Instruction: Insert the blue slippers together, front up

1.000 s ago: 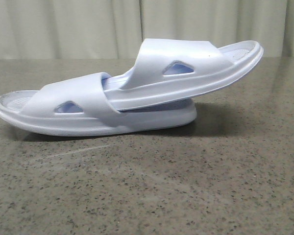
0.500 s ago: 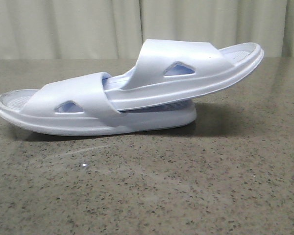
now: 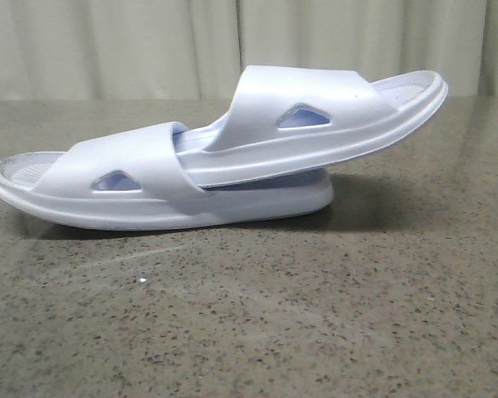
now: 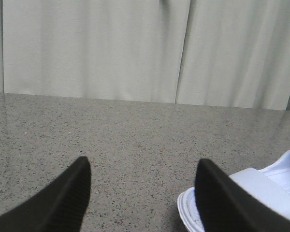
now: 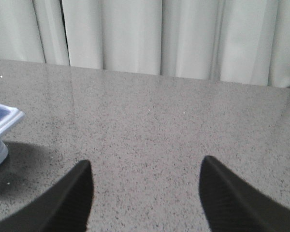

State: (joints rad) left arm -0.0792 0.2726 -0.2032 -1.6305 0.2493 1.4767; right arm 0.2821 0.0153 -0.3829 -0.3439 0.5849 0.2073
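Observation:
Two pale blue-white slippers lie nested on the grey speckled table. The lower slipper (image 3: 133,178) rests flat. The upper slipper (image 3: 315,112) has one end pushed under the lower one's strap and its other end tilts up to the right. Neither gripper shows in the front view. My left gripper (image 4: 142,166) is open and empty, with the lower slipper's end (image 4: 275,186) just beside one finger. My right gripper (image 5: 145,169) is open and empty over bare table, with the upper slipper's raised end (image 5: 2,121) off to one side.
The grey speckled table (image 3: 315,315) runs back to pale curtains (image 3: 149,41) along its far edge. The slippers cast a dark shadow (image 3: 382,195) to their right.
The slippers have stayed in place, apart from a tiny settling. Neither arm shows in the front view at any time.

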